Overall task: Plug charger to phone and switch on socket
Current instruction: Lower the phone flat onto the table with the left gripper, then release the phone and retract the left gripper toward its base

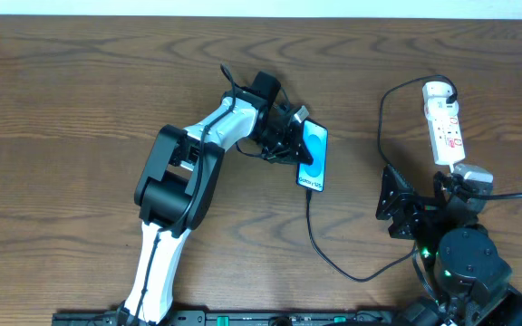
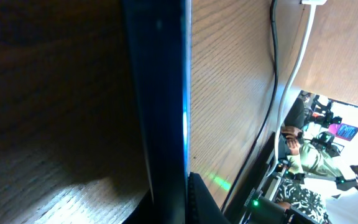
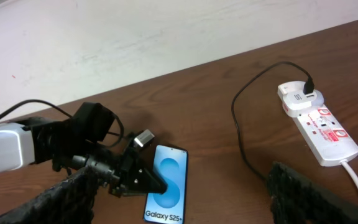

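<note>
The phone (image 1: 313, 156) is held mid-frame just above the table (image 1: 62, 91), with the socket (image 1: 444, 122) well apart at upper right. The charger (image 1: 310, 217) runs from the phone's lower end, loops through the lower right and reaches the socket's upper end.

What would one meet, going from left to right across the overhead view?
left gripper → phone → socket. The looping charger spans several of these, so it is left out.

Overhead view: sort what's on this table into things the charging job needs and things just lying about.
Job: phone, charger cable, power strip, left claw gripping the phone.
Just there: the table; a seated person beyond it, seen by the left wrist.
</note>
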